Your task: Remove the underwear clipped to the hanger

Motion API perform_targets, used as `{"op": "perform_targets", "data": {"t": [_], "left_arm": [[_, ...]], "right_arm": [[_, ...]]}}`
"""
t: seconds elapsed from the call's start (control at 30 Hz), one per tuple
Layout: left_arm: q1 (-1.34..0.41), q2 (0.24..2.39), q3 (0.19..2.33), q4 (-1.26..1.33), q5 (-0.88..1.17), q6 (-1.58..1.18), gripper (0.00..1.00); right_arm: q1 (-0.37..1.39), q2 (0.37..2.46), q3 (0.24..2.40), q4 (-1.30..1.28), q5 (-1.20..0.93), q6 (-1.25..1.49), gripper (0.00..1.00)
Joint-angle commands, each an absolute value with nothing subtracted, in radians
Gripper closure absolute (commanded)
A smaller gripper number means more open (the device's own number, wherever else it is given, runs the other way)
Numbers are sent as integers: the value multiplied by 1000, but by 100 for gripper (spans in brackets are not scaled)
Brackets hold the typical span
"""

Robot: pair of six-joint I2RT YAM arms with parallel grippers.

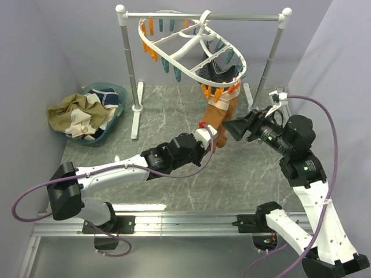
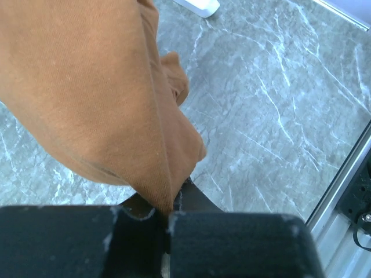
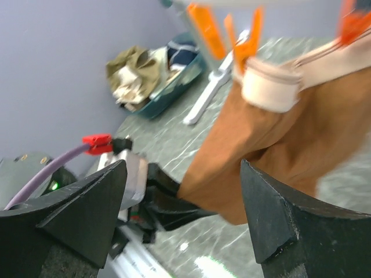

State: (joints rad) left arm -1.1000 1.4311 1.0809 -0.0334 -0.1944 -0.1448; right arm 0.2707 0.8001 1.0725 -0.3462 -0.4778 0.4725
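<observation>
Left hand (image 2: 168,223) clenched on brown underwear (image 1: 220,113) under the hanger (image 1: 174,58) at centre; right hand (image 1: 235,128) released alongside; basket (image 1: 119,95) upper left.

- Rail stand (image 1: 131,63): silver posts and crossbar, white knobs on top, white feet; upright at the far side of the table.
- Table (image 1: 174,110): grey marble-pattern top, pale veins.
- Teal basin (image 1: 113,87): far left, near the stand's left foot, close to the wall.
- Wall (image 1: 69,40): plain lavender.
- Aluminium rail (image 1: 191,223): runs along the near table edge.
</observation>
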Motion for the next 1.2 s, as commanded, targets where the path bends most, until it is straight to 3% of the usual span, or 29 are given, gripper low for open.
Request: {"op": "perform_targets", "data": {"t": [0.0, 0.23, 0.53, 0.73, 1.17], "left_arm": [[-1109, 1414, 1091, 11, -215, -155, 100], [-1163, 1468, 1143, -34, -268, -141, 100], [-1244, 1525, 1223, -63, -327, -91, 100], [-1256, 1523, 1232, -77, -334, -98, 100], [-1273, 1528, 1253, -86, -342, -89, 100]], "right_arm": [[273, 819, 1141, -396, -350, 399, 15], [275, 854, 1144, -322, -232, 308, 15], [276, 925, 1126, -151, -235, 210, 21], [278, 1024, 1161, -64, -331, 251, 30], [281, 1117, 1215, 43, -500, 350, 32]]}}
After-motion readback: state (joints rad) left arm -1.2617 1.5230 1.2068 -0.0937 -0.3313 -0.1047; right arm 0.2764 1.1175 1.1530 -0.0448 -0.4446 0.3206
